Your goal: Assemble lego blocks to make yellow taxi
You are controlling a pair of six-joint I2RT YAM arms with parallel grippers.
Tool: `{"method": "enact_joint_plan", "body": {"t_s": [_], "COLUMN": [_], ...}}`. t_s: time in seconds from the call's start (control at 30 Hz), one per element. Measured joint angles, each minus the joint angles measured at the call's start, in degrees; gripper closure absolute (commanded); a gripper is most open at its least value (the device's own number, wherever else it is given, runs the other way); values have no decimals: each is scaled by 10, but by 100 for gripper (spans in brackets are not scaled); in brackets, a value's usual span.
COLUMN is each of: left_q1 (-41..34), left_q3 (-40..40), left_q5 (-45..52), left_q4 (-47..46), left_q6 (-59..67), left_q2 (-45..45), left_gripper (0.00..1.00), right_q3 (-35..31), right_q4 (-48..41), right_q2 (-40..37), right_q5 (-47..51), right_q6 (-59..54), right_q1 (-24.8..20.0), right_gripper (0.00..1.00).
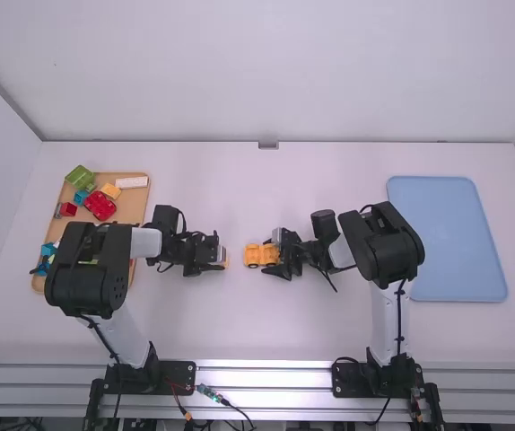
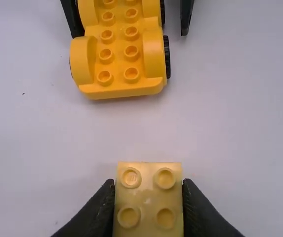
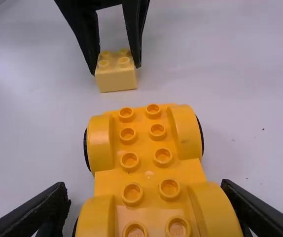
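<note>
Far left in the high view, see a tan, rectangular tray with rounded corners. In it, make out blue pieces near the left arm, then a small red block, a green block, a small blue block, a rounded red piece, a yellow-orange block and a long white block.

Farther right, find the black two-finger left gripper, closed on a pale yellow, square plastic block with four studs, one finger against each side. Cannot tell from this angle whether touching the table below.

Just right of that block, apart from it, see the task's yellow plastic car base, studded on top, with curved wheel arches and black wheels, upright on the white table. Around its right end, note the black two-finger right gripper, fingers spread wide astride the base, one close against its side, the other clear of it.

Far right, see a light blue, rounded rectangular tray flat on the table.
</note>
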Motion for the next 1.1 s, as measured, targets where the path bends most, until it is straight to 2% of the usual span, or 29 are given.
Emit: {"method": "enact_joint_plan", "body": {"t_s": [0.13,0.17,0.2,0.27,0.73,1.0,1.1], "left_q1": [0,0,0,0,0,0,0], "left_q3": [0,0,0,0,88,81,60], "left_q5": [2,2,2,5,51,110,119], "left_q4": [0,0,0,-1,-81,-60,-21], "left_q6": [0,0,0,-4,-96,-86,-95], "left_q2": [0,0,0,0,0,-13,-32], "left_gripper": [81,86,87,98,98,98,98], "right_q3": [0,0,0,1,8,8,8], "right_q4": [0,0,0,-1,-5,-5,-4], "right_q2": [0,0,0,0,0,0,0], "right_q5": [0,-1,0,-1,2,2,2], "right_q6": [0,0,0,0,6,7,10], "right_q1": [0,0,0,0,0,0,0], "right_gripper": [19,19,19,19,19,19,19]}}
